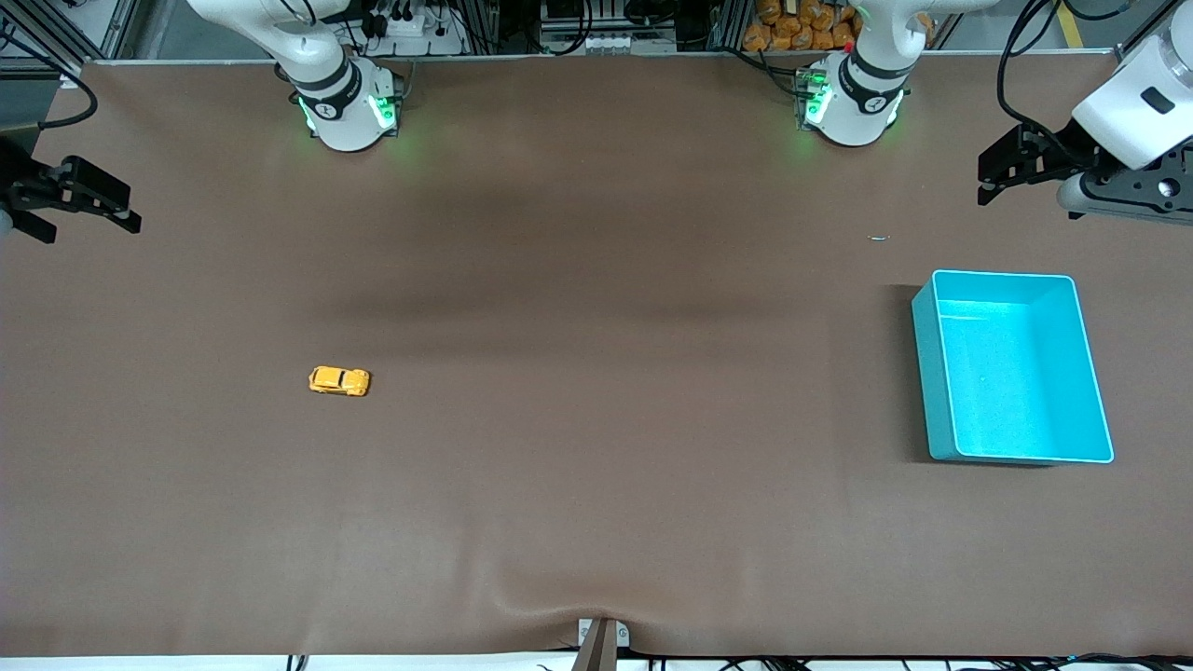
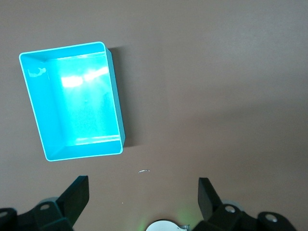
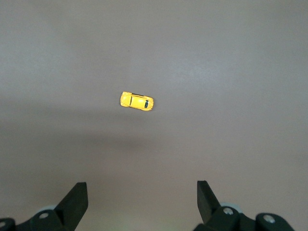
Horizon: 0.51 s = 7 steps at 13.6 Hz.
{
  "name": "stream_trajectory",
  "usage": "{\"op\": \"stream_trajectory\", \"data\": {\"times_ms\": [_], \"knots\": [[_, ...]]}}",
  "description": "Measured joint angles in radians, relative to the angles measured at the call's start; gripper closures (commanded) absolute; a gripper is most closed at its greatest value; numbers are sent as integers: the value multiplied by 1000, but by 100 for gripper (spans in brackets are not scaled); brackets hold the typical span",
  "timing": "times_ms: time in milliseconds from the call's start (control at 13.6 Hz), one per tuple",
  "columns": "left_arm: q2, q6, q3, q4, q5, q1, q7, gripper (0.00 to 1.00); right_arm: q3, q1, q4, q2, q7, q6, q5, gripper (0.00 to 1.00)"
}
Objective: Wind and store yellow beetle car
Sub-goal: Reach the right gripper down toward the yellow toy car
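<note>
The yellow beetle car stands on its wheels on the brown table, toward the right arm's end; it also shows in the right wrist view. The turquoise bin stands empty toward the left arm's end and shows in the left wrist view. My right gripper is open and empty, up in the air over the table's edge at the right arm's end, well apart from the car. My left gripper is open and empty, in the air over the table at the left arm's end, beside the bin's rim that lies farther from the front camera.
A small pale scrap lies on the table between the left arm's base and the bin. The right arm's base stands along the table's edge farthest from the front camera. A bracket sits at the table's nearest edge.
</note>
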Motion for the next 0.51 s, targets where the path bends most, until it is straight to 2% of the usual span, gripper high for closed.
{"op": "stream_trajectory", "data": {"times_ms": [514], "knots": [[0,-2,7,0,0,2,0,0,0,0,-8,11,-3,3,0,0]]}}
